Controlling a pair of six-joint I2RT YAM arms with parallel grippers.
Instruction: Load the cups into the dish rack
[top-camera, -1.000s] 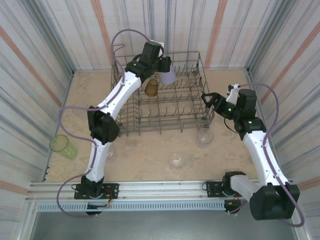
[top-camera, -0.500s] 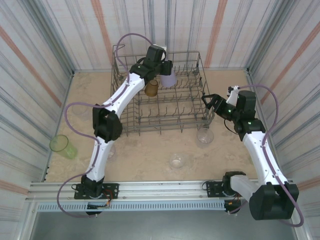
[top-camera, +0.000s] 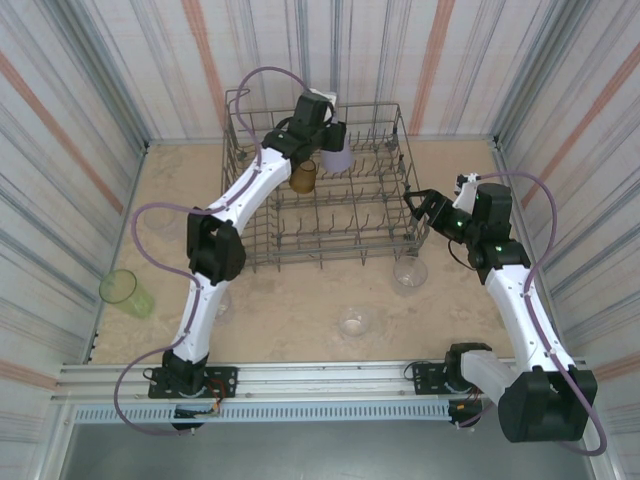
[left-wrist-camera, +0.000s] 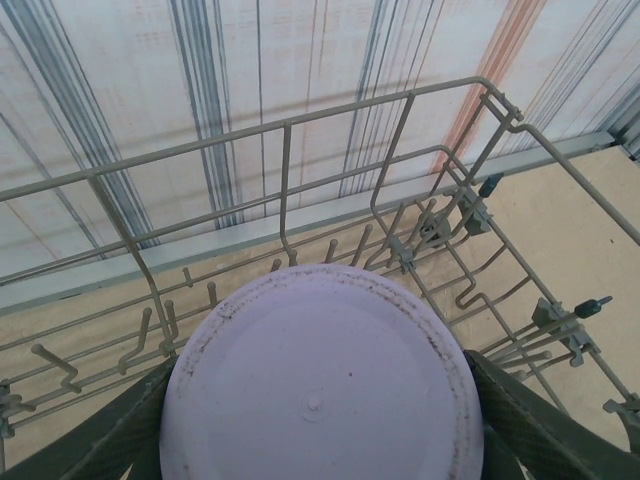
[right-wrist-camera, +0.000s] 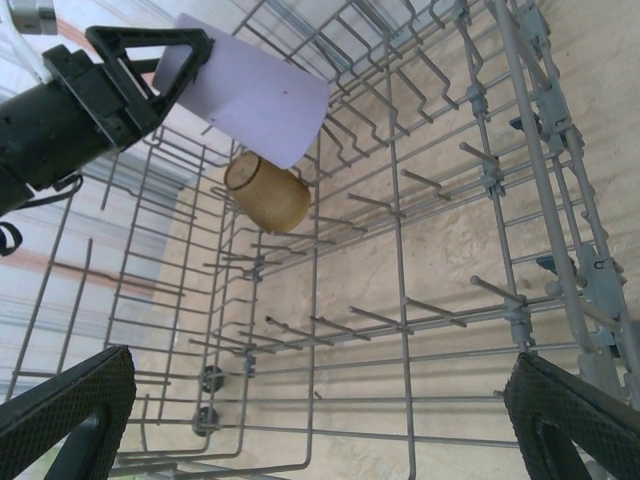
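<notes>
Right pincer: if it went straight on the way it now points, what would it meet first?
The dish rack. The open right pincer faces its wires and tines from close by, so it would likely strike those first. The amber cup lies farther inside, though depth is hard to judge.

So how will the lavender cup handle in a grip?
Likely light and stiff: lavender cup looks undented in the left hand. Smooth tapered wall may slip. Round, so apt to roll if dropped.
</notes>
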